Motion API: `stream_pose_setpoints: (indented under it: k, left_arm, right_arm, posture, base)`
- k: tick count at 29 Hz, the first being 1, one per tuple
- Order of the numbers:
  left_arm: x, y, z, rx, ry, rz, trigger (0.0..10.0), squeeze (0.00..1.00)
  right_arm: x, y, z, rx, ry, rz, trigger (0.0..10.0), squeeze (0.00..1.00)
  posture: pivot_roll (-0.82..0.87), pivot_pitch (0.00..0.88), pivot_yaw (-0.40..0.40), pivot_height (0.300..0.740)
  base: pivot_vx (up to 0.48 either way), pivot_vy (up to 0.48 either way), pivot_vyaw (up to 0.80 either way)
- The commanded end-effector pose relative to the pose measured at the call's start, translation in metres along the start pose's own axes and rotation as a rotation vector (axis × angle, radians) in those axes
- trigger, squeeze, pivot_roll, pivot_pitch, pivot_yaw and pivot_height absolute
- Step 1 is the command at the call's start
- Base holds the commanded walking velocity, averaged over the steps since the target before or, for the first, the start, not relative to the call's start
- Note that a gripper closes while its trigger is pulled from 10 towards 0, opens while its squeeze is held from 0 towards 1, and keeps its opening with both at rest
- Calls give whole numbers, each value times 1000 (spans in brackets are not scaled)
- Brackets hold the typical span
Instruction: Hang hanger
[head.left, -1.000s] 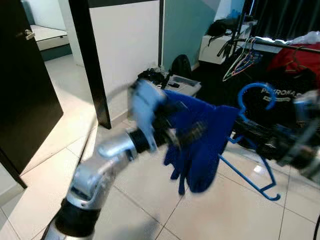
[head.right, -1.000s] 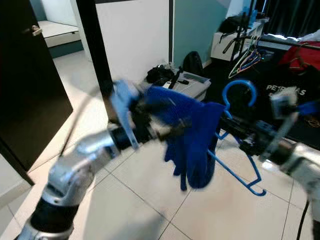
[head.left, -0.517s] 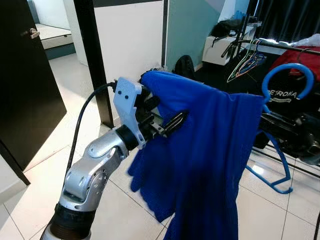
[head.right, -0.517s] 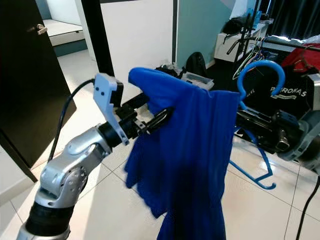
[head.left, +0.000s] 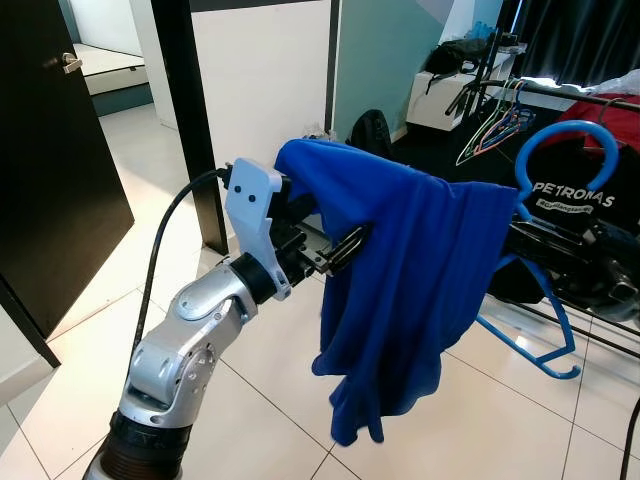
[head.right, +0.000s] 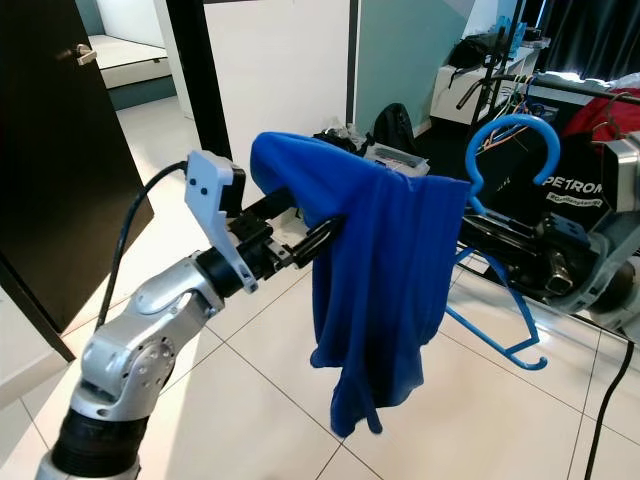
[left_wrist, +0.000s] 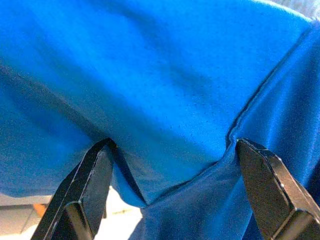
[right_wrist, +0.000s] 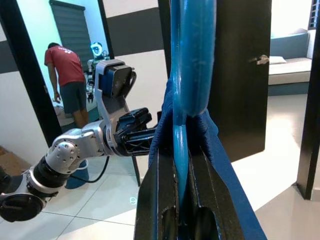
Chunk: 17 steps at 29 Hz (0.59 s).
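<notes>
A blue plastic hanger (head.left: 548, 160) stands upright at the right, its hook uppermost. My right gripper (head.right: 500, 240) is shut on its neck; the right wrist view has the stem of the hanger (right_wrist: 180, 165) between the two black fingers. A blue shirt (head.left: 420, 270) is draped from the hanger's shoulder across to my left gripper (head.left: 338, 248) and hangs down in a bunch below it. In the left wrist view my left gripper (left_wrist: 175, 145) is open, with its fingers (left_wrist: 90, 185) spread apart under the blue cloth.
A clothes rack (head.left: 560, 92) with empty hangers (head.left: 488, 122), a red garment (head.left: 600, 110) and a black shirt (head.left: 570, 190) stands at the back right. Bags (head.left: 365, 130) lie by the wall. A black door (head.left: 50, 170) and a black pillar (head.left: 185, 120) are at the left. A person (right_wrist: 67, 80) stands behind.
My right arm has risen with the hanger and shirt since a second ago. The shirt, spread wide and low half a second ago, now hangs shorter and bunched.
</notes>
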<state>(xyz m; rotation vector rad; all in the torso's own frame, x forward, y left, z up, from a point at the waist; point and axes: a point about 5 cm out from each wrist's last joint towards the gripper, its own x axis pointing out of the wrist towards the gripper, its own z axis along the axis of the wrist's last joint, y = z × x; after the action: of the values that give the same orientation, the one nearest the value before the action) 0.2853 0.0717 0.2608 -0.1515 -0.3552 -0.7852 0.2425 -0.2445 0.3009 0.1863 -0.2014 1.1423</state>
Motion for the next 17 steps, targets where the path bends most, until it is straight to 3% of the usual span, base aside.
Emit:
stream_pose_setpoints:
  k: [1,8,17]
  left_arm:
    - [-2,-4,-12,-25,42,-11,10000,0]
    - [-11,-10,-20,-27,86,-83,10000,0]
    - [-16,-8,-21,-18,98,-103,10000,0]
  right_arm:
    - [3,5,16,-54,-44,44,10000,0]
    - [4,15,35,-96,-50,108,10000,0]
    - [3,15,42,-115,-47,115,10000,0]
  posture:
    - [-70,0,-29,740]
    - [-76,0,-28,740]
    - [-76,0,-30,740]
  base:
    - [0,0,0]
    - [0,0,0]
    - [0,0,0]
